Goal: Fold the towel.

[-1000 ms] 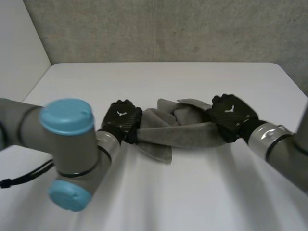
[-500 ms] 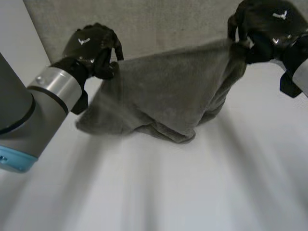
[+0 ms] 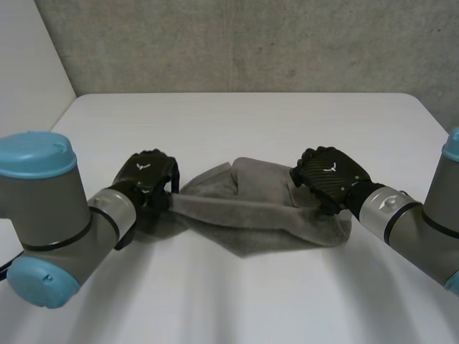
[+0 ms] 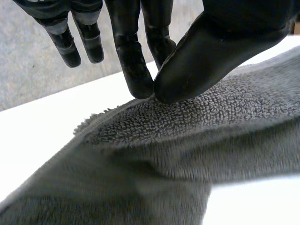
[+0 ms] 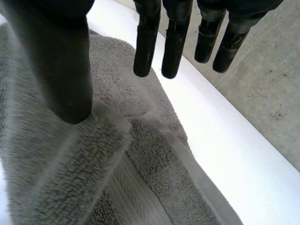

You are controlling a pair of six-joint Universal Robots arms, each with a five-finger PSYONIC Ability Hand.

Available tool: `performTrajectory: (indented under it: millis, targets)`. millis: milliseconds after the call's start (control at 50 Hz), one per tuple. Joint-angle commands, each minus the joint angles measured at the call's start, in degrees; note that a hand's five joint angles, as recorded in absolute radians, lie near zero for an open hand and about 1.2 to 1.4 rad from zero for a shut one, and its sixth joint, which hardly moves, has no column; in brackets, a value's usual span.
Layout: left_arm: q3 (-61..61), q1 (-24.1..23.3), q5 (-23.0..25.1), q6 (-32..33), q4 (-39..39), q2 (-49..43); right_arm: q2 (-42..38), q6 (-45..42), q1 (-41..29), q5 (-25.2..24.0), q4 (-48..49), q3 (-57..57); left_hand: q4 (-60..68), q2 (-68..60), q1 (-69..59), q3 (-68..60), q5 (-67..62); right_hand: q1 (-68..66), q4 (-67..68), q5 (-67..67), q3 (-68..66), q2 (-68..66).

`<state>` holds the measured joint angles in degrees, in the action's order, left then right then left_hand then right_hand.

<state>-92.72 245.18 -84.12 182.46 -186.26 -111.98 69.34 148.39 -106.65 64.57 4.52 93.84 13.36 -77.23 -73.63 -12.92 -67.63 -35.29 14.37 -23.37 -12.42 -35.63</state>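
- The white table (image 3: 237, 115) carries the whole job; it has bare room on the near side and the far side of the cloth.
- The grey towel (image 3: 251, 208) lies in the middle of the table between the two hands; it is bunched, with a fold doubled over on its right side and a loose flap sagging toward the near edge; I judge it is not yet flat enough to take a clean fold.
- The left hand (image 3: 147, 175) is at the towel's left end; its wrist view shows the thumb and a fingertip pinching the hem close to a corner, the other fingers held clear.
- The right hand (image 3: 326, 175) is over the towel's far right part; its wrist view shows straight fingers lifted off the cloth and only the thumb resting on a doubled layer, so it grips nothing.
- To do this step well, I would keep the left pinch firm; take a matching pinch on the right corner, one layer only; draw the hands evenly apart so the hem goes taut; lay the cloth flat before folding.
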Motion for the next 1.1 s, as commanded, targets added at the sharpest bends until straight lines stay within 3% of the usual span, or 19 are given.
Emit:
performTrajectory:
  millis: [20,180,480,580,720,820,1020,1100]
  targets:
    - [-2.81,2.31,0.00,2.29,-0.07,1.15,-1.31,-6.61,0.30,-0.06,-0.13,-0.58,-3.36,-2.77,-6.37,2.92,-2.37,8.35,-4.37,6.44,2.42,8.70]
    - [-5.80,3.55,0.09,2.29,0.11,3.26,-4.38,-16.36,0.30,0.11,-0.30,-1.28,-3.36,-2.77,-6.37,2.92,-2.37,18.97,-4.37,17.06,2.42,19.32]
    - [-9.50,4.43,0.01,2.47,0.02,5.37,-4.12,-21.65,-0.05,-1.47,-8.30,-2.17,-3.36,-2.77,-6.37,2.92,-2.37,14.44,-4.37,12.52,2.42,14.78]
    - [-9.67,5.75,0.01,2.55,0.02,5.46,-3.77,-28.84,0.47,-5.24,-11.02,-1.47,-3.36,-2.77,-6.37,2.92,-2.37,8.40,-4.37,6.48,2.42,8.74]
    - [-9.85,7.85,0.01,3.34,-0.07,5.54,-2.46,-33.25,1.53,-6.56,-15.50,-1.20,-3.36,-2.77,-6.37,2.92,-2.37,-2.34,-4.37,-4.25,2.42,-1.99]
    - [-9.85,8.21,0.01,3.61,-0.07,5.90,-2.36,-33.78,2.06,-6.57,-16.74,-1.11,-3.36,-2.77,-6.37,2.92,-2.37,-12.95,-4.37,-14.87,2.42,-12.61]
    - [-10.02,9.44,0.09,3.70,0.02,6.95,-0.96,-32.55,5.48,-6.39,-16.83,-0.67,-3.36,-2.77,-6.37,2.92,-2.37,-13.99,-4.37,-15.90,2.42,-13.64]
    - [-10.99,9.79,0.35,3.70,0.11,8.18,0.01,-30.63,6.01,-8.14,-16.83,0.73,-3.36,-2.77,-6.37,2.92,-2.37,-32.09,-4.37,-34.00,2.42,-31.74]
